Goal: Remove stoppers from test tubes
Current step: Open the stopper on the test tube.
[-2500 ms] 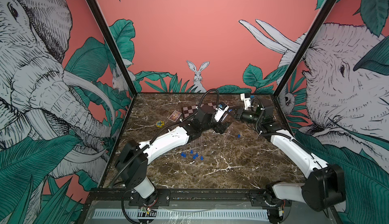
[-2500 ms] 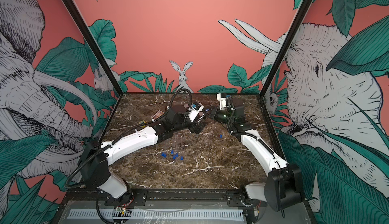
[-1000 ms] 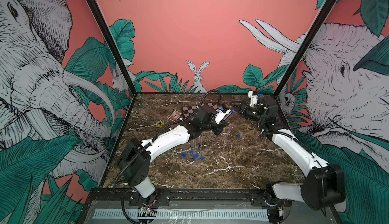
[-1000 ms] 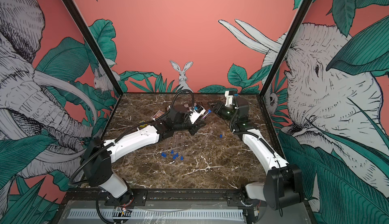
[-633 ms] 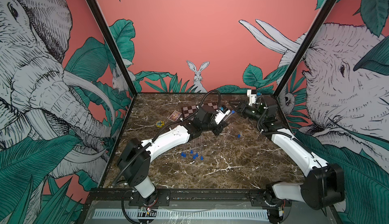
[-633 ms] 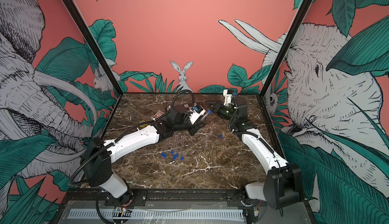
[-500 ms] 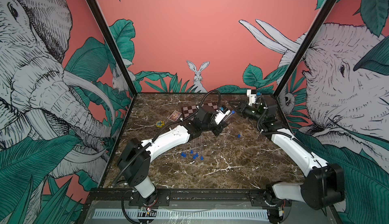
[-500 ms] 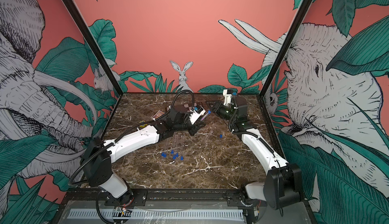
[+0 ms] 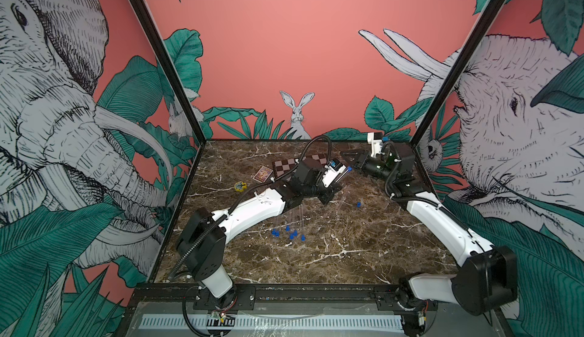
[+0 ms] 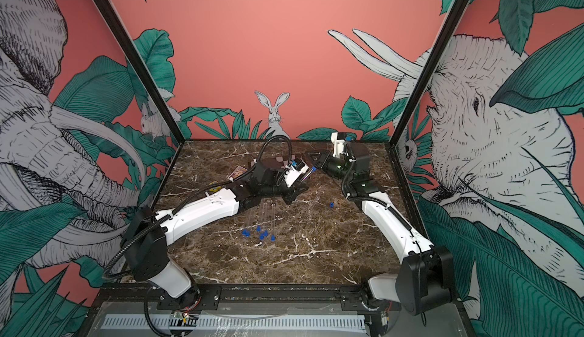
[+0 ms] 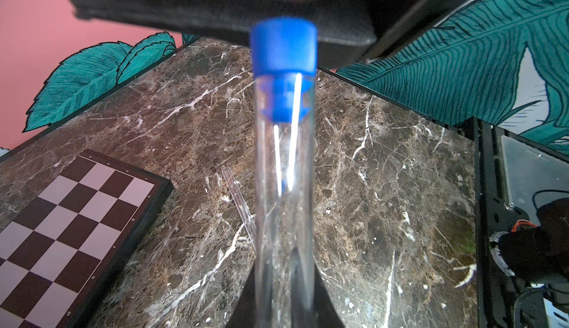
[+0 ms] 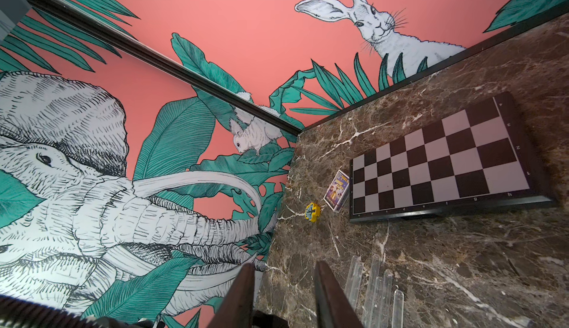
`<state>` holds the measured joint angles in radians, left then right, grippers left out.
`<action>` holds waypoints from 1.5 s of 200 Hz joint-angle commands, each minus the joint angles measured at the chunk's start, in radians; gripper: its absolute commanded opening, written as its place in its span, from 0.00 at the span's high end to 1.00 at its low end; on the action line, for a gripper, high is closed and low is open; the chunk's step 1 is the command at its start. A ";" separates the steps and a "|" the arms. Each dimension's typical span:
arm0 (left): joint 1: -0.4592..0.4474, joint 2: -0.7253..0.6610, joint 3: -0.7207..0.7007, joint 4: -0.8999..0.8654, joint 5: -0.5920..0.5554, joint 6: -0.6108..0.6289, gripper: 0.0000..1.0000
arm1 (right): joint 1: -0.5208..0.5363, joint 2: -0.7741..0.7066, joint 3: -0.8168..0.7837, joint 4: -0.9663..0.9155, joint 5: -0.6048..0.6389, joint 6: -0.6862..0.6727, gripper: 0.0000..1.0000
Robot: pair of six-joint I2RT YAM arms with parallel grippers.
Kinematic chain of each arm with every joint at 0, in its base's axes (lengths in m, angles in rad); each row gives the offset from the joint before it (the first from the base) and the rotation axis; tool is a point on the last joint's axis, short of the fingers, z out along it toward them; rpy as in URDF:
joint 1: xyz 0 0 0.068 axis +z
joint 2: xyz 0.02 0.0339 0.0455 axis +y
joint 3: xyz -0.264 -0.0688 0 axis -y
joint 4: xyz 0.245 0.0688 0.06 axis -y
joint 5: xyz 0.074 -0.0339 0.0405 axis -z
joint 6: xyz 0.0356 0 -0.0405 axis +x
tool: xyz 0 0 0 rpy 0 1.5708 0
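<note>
My left gripper [image 9: 335,184] [image 11: 284,280] is shut on a clear test tube [image 11: 283,188], held up off the marble and aimed at the right arm. A blue stopper [image 11: 283,46] [image 9: 349,169] [image 10: 313,168] plugs its far end. My right gripper [image 9: 349,158] [image 10: 313,159] [image 12: 283,280] hangs just beyond that stopper, open, with nothing between its fingers [image 12: 329,292]. One dark finger [image 11: 215,6] crosses behind the stopper in the left wrist view. Several clear tubes [image 9: 297,218] [image 12: 375,280] lie mid-table with several blue stoppers [image 9: 289,233] [image 10: 259,233] at their near ends. A single loose stopper [image 9: 358,204] lies to the right.
A chessboard [image 12: 437,163] [image 11: 77,218] lies at the back of the marble table [image 9: 331,256]. Next to it are a small card box [image 12: 337,191] and a yellow toy piece [image 12: 312,212]. Another clear tube [image 9: 343,196] lies below the held one. Walls enclose three sides.
The right gripper, which had pulled back toward the rear wall, has edged toward the stoppered end and its jaws have narrowed. The left arm and its tube have stayed put.
</note>
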<state>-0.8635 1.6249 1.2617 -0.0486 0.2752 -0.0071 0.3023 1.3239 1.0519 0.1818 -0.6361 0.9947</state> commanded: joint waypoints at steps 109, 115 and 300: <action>-0.005 -0.017 0.029 0.008 -0.002 -0.002 1.00 | 0.028 0.021 0.021 -0.073 0.031 -0.062 0.65; -0.005 -0.019 0.028 0.009 -0.004 -0.002 1.00 | 0.028 0.017 0.022 -0.086 0.043 -0.069 0.65; -0.005 -0.020 0.021 0.018 0.001 -0.007 1.00 | 0.026 -0.001 -0.029 0.026 0.067 -0.012 1.00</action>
<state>-0.8631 1.6249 1.2621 -0.0586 0.2687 -0.0078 0.3225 1.3407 1.0405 0.1226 -0.5938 0.9527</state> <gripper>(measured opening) 0.165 0.139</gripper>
